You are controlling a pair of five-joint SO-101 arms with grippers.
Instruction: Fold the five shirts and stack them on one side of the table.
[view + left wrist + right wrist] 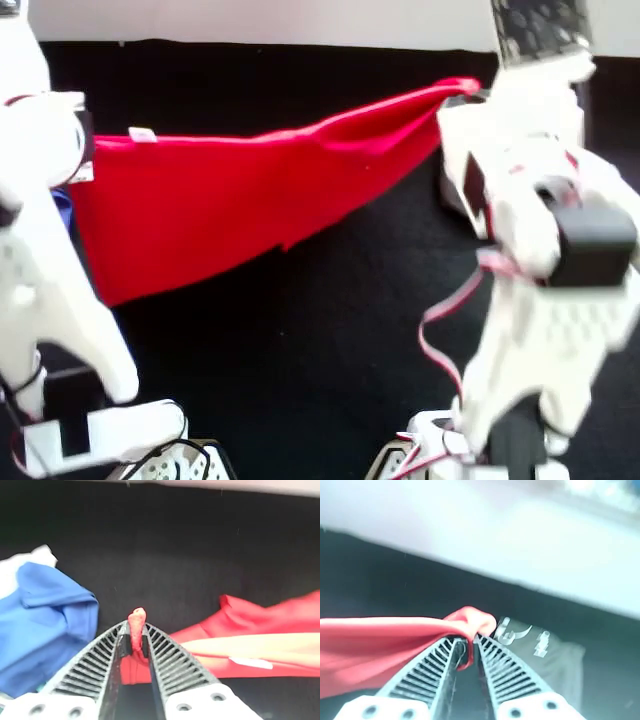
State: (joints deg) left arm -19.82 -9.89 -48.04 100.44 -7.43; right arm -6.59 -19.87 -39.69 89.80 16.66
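We see a red shirt (230, 200) stretched above the black desk (330, 340), its ends pinched by the left gripper (134, 630) and the right gripper (469, 642). A pale wall (250, 20) stands behind.

Robot test bench: black-covered table (330, 350), plain white wall (300, 20).

One red shirt (220, 200), one blue shirt (45, 625), one dark printed shirt (542, 660), one white cloth (20, 567), one left pincer (134, 630), one right pincer (468, 642).

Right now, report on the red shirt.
Left tool shut on red shirt. Right tool shut on its far end, shirt stretched between. Blue shirt by left tool, dark garment by right.
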